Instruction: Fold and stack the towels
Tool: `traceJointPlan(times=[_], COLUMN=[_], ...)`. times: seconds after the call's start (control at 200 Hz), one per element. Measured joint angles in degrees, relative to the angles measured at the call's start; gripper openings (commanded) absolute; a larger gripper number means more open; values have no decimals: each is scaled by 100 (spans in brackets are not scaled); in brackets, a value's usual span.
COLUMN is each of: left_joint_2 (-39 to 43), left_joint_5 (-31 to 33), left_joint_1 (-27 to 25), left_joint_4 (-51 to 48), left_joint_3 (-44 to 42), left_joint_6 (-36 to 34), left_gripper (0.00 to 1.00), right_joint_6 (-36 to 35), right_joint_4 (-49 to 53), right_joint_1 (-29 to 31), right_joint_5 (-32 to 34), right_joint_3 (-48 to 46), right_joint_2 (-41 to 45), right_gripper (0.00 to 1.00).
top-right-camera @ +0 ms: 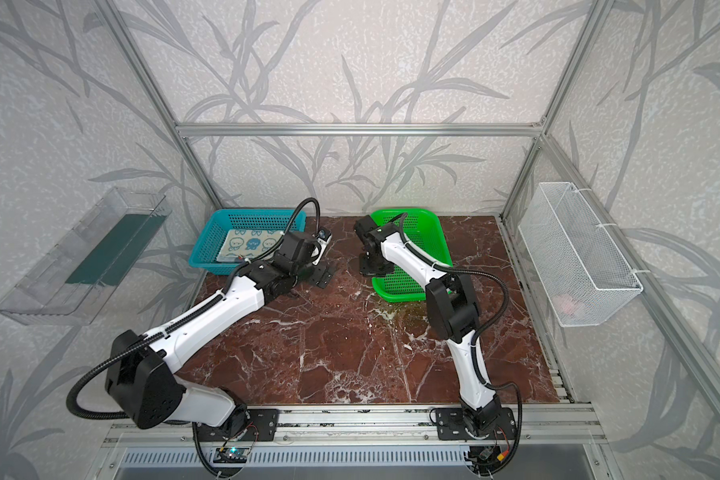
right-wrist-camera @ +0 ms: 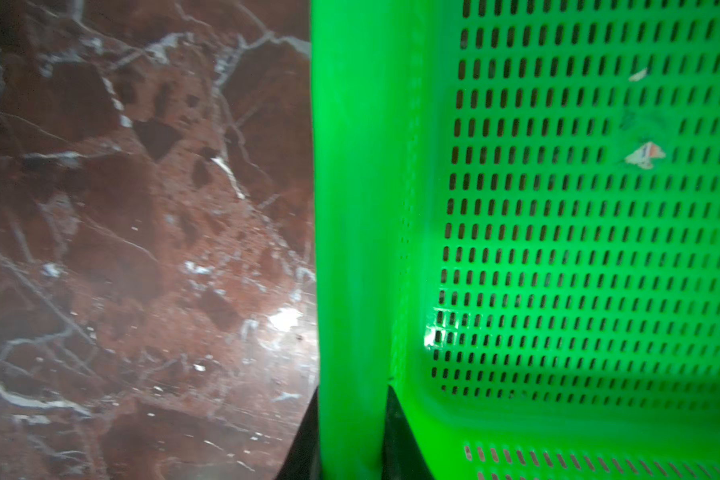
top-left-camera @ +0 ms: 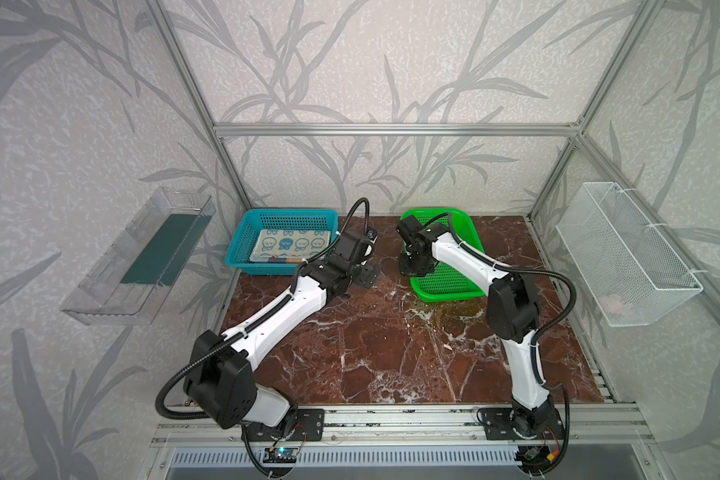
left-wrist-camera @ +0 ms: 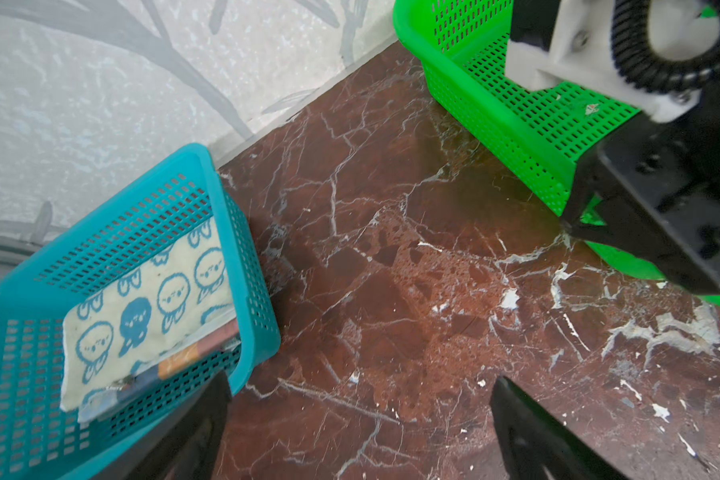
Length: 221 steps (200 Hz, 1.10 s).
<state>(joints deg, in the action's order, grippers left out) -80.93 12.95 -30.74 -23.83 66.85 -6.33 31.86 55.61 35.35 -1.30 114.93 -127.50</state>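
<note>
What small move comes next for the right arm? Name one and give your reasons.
Probably slide the green basket a little. The right gripper has its jaws shut on that basket's side wall, no towel shows in it, and the folded towels already lie stacked in the blue basket.

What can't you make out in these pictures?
- Towels beneath the cream-and-blue bunny terry towel in the teal perforated plastic basket: count hidden under it, both top views.
- Pink thing in the white wire wall basket: too small, both top views.
- Right pincer: mostly cut off at the right wrist view's edge.
</note>
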Motion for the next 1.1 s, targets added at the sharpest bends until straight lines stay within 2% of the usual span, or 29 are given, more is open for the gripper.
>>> traceJointPlan(times=[0.155, 0.28, 0.405, 0.535, 0.605, 0.7, 0.785, 0.885, 1.01, 1.105], left_joint_2=[540, 905, 1191, 1523, 1733, 1987, 2090, 1974, 1362, 811], left_joint_5=[-87, -109, -105, -52, 28, 170, 328, 420, 538, 492], left_joint_1=[479, 866, 1078, 1298, 1473, 1746, 1998, 2286, 2684, 3062], left_joint_4=[81, 234, 448, 826, 1102, 1484, 1943, 2636, 3381, 4273], left_joint_3=[-498, -922, -1327, -1840, -2190, -2704, -3145, -3633, -3877, -4092], left_joint_6=[214, 389, 553, 702, 769, 890, 1040, 1172, 1241, 1285], left_gripper=[99, 99, 99, 99, 99, 99, 99, 99, 99, 99], right_joint_6=[302, 232, -13, -415, -647, -874, -951, -997, -1506, -1954], right_joint_4=[81, 337, 608, 789, 688, 269, -494, -1587, -3230, -4417], right_joint_1=[302, 442, 391, 155, -94, -651, -1394, -2173, -2216, -2052], right_joint_5=[-350, -413, -267, 162, 496, 789, 999, 1335, 1722, 2020], right_joint_3=[1202, 1705, 2124, 1875, 1147, -348, -2011, -3936, -6159, -7270], right_joint_2=[-804, -994, -907, -289, 457, 1766, 3012, 4103, 4916, 5069], right_gripper=[64, 100, 99, 99, 99, 99, 99, 99, 99, 99])
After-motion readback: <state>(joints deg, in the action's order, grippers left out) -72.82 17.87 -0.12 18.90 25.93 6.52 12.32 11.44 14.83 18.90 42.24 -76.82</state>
